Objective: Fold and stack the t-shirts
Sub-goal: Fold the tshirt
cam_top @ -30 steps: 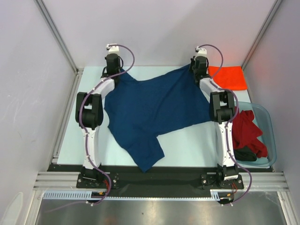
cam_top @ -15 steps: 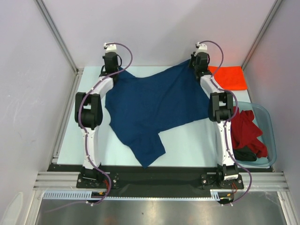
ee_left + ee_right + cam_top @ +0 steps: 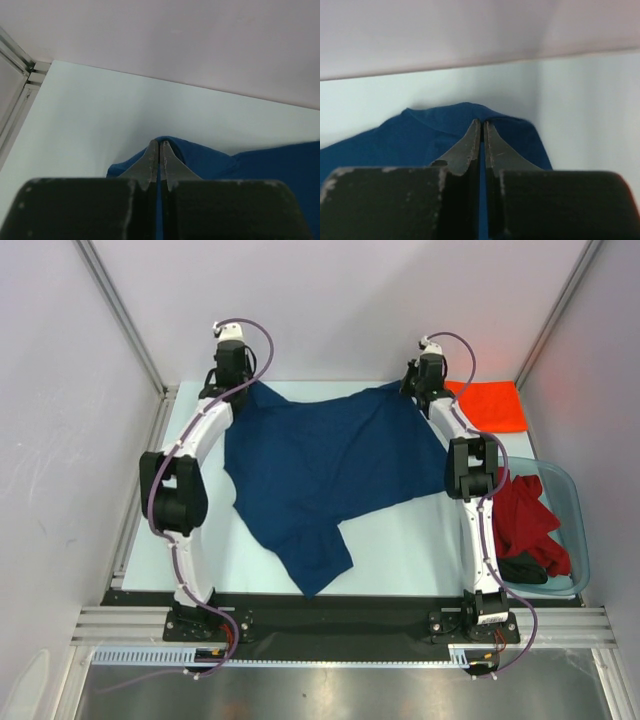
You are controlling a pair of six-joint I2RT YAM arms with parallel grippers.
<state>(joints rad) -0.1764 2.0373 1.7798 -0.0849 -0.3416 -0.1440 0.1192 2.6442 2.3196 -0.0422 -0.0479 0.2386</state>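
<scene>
A navy blue t-shirt (image 3: pixel 320 470) lies spread across the table, one sleeve trailing toward the near edge. My left gripper (image 3: pixel 243 388) is shut on its far left corner; the cloth (image 3: pixel 200 157) bunches round the fingertips (image 3: pixel 152 155). My right gripper (image 3: pixel 413 390) is shut on its far right corner, the cloth (image 3: pixel 420 132) pinched between the fingers (image 3: pixel 492 145). A folded orange t-shirt (image 3: pixel 487 405) lies flat at the far right. A red t-shirt (image 3: pixel 525 515) and a dark one (image 3: pixel 525 568) sit in the tub.
A clear bluish plastic tub (image 3: pixel 577 530) stands at the right edge beside the right arm. Walls close the table at the back and both sides. A metal rail (image 3: pixel 140 480) runs along the left edge.
The left gripper has moved up with its shirt corner; the right one has barely moved. The navy shirt's far edge is pulled straighter and flatter.
</scene>
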